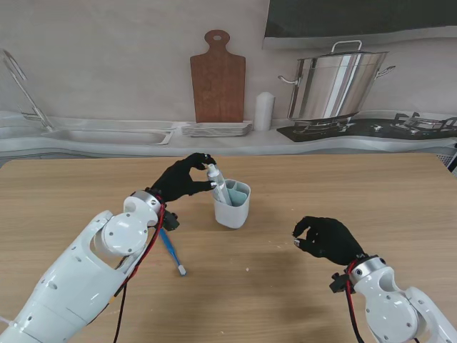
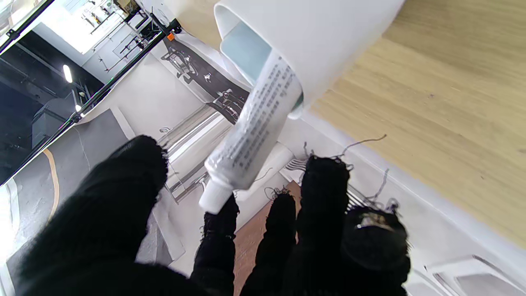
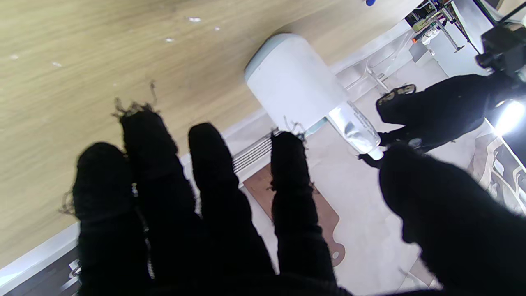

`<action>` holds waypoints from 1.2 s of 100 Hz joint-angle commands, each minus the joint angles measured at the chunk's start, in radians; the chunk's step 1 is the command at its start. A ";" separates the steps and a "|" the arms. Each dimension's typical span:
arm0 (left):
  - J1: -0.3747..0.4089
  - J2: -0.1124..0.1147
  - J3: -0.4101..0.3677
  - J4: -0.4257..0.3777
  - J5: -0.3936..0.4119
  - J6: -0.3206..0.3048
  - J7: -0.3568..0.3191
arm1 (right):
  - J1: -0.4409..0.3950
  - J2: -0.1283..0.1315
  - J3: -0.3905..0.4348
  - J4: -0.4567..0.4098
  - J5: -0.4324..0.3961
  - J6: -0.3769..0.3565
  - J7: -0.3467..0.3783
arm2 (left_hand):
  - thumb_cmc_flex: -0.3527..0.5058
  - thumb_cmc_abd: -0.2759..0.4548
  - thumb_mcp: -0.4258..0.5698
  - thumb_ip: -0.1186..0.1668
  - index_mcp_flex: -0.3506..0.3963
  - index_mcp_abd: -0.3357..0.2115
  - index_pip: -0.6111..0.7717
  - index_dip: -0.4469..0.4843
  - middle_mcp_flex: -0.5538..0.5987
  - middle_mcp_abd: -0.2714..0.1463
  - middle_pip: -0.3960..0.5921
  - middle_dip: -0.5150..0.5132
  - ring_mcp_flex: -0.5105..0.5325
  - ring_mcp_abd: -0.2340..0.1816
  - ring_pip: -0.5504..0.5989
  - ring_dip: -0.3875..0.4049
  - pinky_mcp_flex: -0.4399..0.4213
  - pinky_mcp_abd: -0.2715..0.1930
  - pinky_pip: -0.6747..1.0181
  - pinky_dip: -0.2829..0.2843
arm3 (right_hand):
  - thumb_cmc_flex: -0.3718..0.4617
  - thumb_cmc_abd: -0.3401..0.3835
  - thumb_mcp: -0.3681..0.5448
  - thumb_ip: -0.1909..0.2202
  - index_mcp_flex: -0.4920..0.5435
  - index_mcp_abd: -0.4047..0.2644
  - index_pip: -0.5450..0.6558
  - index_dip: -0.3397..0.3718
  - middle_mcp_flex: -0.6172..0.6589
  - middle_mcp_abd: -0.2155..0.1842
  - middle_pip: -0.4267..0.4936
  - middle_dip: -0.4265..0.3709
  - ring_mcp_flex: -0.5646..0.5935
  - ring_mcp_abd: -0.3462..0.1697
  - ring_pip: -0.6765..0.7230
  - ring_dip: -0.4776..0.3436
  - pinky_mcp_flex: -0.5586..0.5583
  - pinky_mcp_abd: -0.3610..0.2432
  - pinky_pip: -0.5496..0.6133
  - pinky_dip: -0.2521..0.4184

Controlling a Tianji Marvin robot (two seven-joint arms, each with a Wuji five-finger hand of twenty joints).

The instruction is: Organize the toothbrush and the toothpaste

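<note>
Stand view: at frame centre I have the black-gloved left hand (image 1: 187, 179) at the cap end of the white toothpaste tube (image 1: 218, 184), which leans in the white plastic cup (image 1: 232, 204). The blue toothbrush (image 1: 172, 250) lies on the wooden table (image 1: 321, 186) at lower left, partly under my left arm.

Left wrist view: the fingers (image 2: 222, 222) touch the tube's cap; I cannot tell whether they clamp it. Risk: pulling away sideways could tip the light cup.

Right wrist view: the black-gloved right hand (image 3: 246, 213) is empty with fingers apart, well clear. Risk: the arm brushing the toothbrush off position.
</note>
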 commanded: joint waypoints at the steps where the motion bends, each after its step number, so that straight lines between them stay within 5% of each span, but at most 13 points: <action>1: 0.025 0.028 -0.028 -0.038 0.015 0.007 -0.024 | -0.011 -0.003 0.001 -0.001 -0.007 -0.002 0.010 | -0.027 -0.007 -0.017 0.029 -0.028 0.002 -0.002 -0.010 -0.025 -0.018 -0.016 -0.035 -0.012 0.004 -0.012 -0.014 -0.012 -0.017 -0.001 0.010 | 0.002 -0.008 0.006 -0.007 0.015 -0.009 0.001 0.000 -0.012 0.014 0.006 0.008 -0.003 0.007 0.002 0.009 -0.009 0.086 0.002 0.016; 20: 0.125 0.072 -0.155 -0.126 0.108 -0.022 -0.125 | -0.011 -0.003 0.004 -0.001 -0.010 -0.006 0.009 | 0.000 -0.035 0.050 0.034 -0.023 -0.007 0.009 -0.024 -0.019 -0.045 -0.012 -0.048 -0.003 -0.019 -0.022 -0.025 -0.023 -0.031 -0.019 -0.003 | 0.002 -0.008 0.006 -0.007 0.012 -0.010 0.003 0.001 -0.022 0.016 0.005 0.009 -0.004 0.005 0.004 0.011 -0.006 0.086 0.004 0.017; 37: 0.212 0.113 -0.263 -0.172 0.191 -0.096 -0.254 | -0.012 -0.002 0.005 -0.002 -0.010 -0.008 0.014 | 0.065 -0.132 0.240 0.001 -0.027 -0.095 0.059 -0.013 0.000 -0.131 -0.027 -0.084 0.047 -0.078 -0.006 -0.052 0.008 -0.074 -0.027 -0.050 | 0.002 -0.006 0.006 -0.006 0.011 -0.008 0.003 0.001 -0.023 0.017 0.007 0.010 -0.002 0.006 0.006 0.011 -0.006 0.087 0.004 0.017; 57: 0.260 0.141 -0.325 -0.150 0.263 -0.192 -0.339 | -0.011 0.000 0.005 -0.003 -0.013 -0.012 0.021 | 0.117 -0.159 0.286 -0.026 -0.029 -0.147 0.073 -0.006 0.004 -0.180 -0.051 -0.123 0.055 -0.095 -0.003 -0.063 0.001 -0.082 -0.031 -0.070 | 0.002 -0.005 0.006 -0.005 0.009 -0.010 0.003 0.001 -0.023 0.015 0.008 0.010 0.000 0.007 0.007 0.012 -0.005 0.087 0.005 0.017; 80: 0.238 0.158 -0.308 -0.047 0.359 -0.313 -0.351 | -0.009 0.001 0.004 -0.005 -0.015 -0.014 0.027 | 0.104 -0.173 0.338 -0.039 -0.023 -0.124 0.078 -0.025 0.010 -0.185 -0.029 -0.127 0.071 -0.117 -0.005 -0.077 0.023 -0.111 -0.032 -0.084 | 0.001 -0.004 0.005 -0.004 0.008 -0.010 0.003 0.002 -0.024 0.014 0.008 0.011 0.001 0.005 0.007 0.012 -0.002 0.087 0.006 0.018; 120: 0.159 0.164 -0.201 0.066 0.383 -0.328 -0.353 | -0.016 0.002 0.013 -0.009 -0.016 -0.010 0.033 | 0.112 -0.181 0.355 -0.055 -0.005 -0.138 0.100 -0.044 0.110 -0.153 0.039 -0.077 0.151 -0.115 0.087 -0.059 0.117 -0.144 0.062 -0.104 | 0.001 -0.003 0.004 -0.003 0.007 -0.010 0.003 0.002 -0.023 0.013 0.008 0.011 0.002 0.005 0.007 0.012 -0.001 0.088 0.006 0.017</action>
